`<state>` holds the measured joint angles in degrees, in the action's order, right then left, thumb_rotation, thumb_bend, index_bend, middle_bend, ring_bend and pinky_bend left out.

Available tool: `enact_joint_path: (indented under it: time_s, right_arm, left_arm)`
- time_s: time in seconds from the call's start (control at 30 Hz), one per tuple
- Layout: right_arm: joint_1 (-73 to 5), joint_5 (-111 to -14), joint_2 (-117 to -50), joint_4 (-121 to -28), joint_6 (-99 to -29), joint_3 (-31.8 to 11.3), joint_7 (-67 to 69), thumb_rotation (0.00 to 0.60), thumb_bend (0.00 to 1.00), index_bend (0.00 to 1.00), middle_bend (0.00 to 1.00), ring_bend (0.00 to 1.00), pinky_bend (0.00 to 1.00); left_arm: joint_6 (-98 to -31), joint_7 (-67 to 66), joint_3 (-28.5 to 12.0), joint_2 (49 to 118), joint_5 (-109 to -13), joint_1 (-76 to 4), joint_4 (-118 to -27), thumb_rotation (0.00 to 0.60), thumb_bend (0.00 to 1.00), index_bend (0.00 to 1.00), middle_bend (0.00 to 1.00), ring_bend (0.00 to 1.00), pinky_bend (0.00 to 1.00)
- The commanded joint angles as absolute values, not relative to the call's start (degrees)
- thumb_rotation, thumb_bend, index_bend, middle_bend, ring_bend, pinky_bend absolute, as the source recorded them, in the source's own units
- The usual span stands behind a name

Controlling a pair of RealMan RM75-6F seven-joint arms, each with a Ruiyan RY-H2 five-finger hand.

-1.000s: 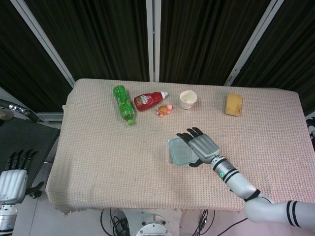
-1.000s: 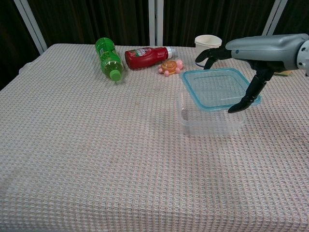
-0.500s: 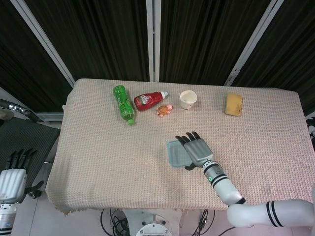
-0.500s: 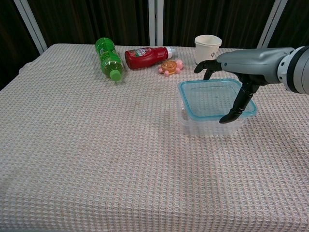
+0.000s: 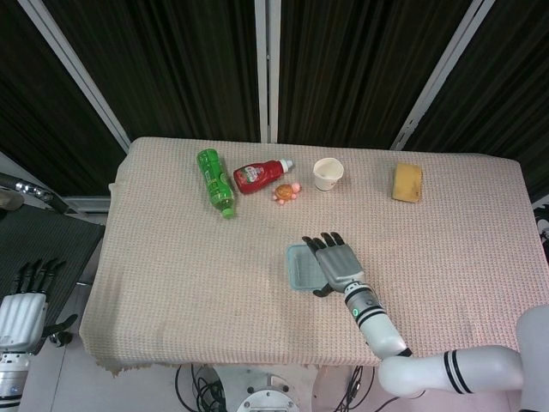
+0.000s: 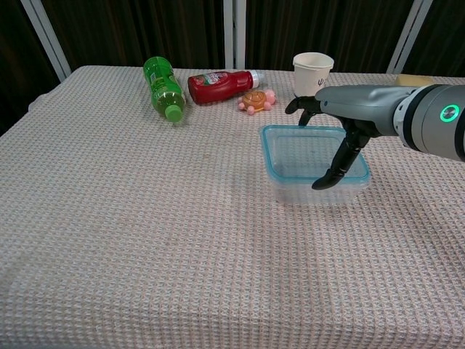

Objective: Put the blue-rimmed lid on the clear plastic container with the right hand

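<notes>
Right hand [image 6: 341, 120] spread over blue-rimmed lid [image 6: 309, 154], thumb curved down at near edge. Lid held just over clear plastic container [image 6: 314, 190]. Beyond: paper cup [image 6: 312, 71], ketchup bottle [image 6: 219, 85], green bottle [image 6: 163, 87].

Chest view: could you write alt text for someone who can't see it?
A grey robot right hand holds a blue-rimmed lid just over a clear plastic container on a woven tablecloth. Behind lie a green bottle, red ketchup bottle and paper cup.
</notes>
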<state>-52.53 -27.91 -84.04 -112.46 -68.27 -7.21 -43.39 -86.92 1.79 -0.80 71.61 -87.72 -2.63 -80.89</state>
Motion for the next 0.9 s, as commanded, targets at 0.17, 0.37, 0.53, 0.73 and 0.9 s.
enact_joint_path:
  time_s: [0.17, 0.37, 0.53, 0.73, 0.9]
  right_arm:
    - [-52.61, -25.82, -85.87, -111.69, -70.06, -7.81, -43.73, 0.600, 0.10, 0.05, 0.41, 0.05, 0.00]
    - [-52.80, -25.22, -87.02, -110.13, -69.41, -8.20, -43.46, 0.600, 0.10, 0.05, 0.41, 0.05, 0.00]
    - [-52.59, -25.69, -87.12, -109.88, -69.07, -8.13, -43.06, 0.600, 0.10, 0.04, 0.41, 0.05, 0.00]
    - [-51.61, -26.53, -86.28, -110.51, -69.65, -7.55, -42.35, 0.600, 0.10, 0.04, 0.41, 0.05, 0.00]
    - [-50.93, -27.32, -85.91, -110.89, -69.82, -7.11, -41.91, 0.600, 0.10, 0.04, 0.41, 0.05, 0.00]
  left_arm:
    - [-86.13, 2.77, -0.75, 71.88, -87.67, -3.04, -79.79, 0.600, 0.00, 0.12, 0.08, 0.00, 0.00]
    - [-85.99, 3.22, -0.74, 72.05, -87.77, -3.24, -79.18, 0.600, 0.00, 0.12, 0.08, 0.00, 0.00]
    - [-86.04, 3.25, -0.67, 72.03, -87.57, -3.11, -79.24, 0.600, 0.00, 0.12, 0.08, 0.00, 0.00]
    - [-85.89, 3.16, -0.69, 72.11, -87.50, -3.22, -79.22, 0.600, 0.00, 0.12, 0.08, 0.00, 0.00]
    - [-85.79, 3.21, -0.72, 72.31, -87.52, -3.37, -79.03, 0.600, 0.00, 0.12, 0.08, 0.00, 0.00]
